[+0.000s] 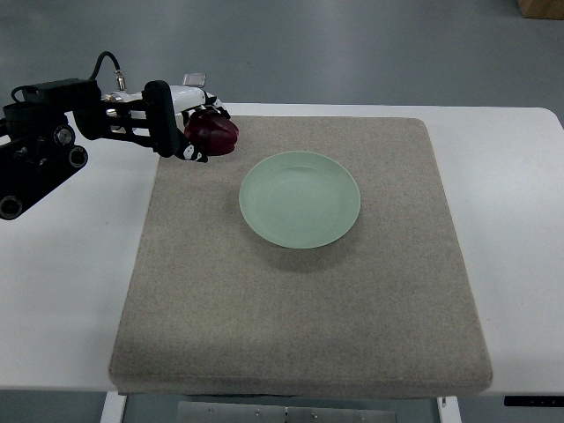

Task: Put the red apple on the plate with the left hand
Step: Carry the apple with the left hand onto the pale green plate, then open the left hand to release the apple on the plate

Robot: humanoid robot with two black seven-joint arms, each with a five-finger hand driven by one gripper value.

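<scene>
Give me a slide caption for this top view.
Left hand holds a red apple over the mat's corner, beside the empty green plate.

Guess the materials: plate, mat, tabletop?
Plate: likely glazed ceramic or melamine; pale green, smooth, with a soft sheen. Mat: felt-like or woven fabric; grey-beige, matte, speckled texture, rounded corners. Tabletop: probably laminate or painted board; plain white, smooth, flat.
</scene>
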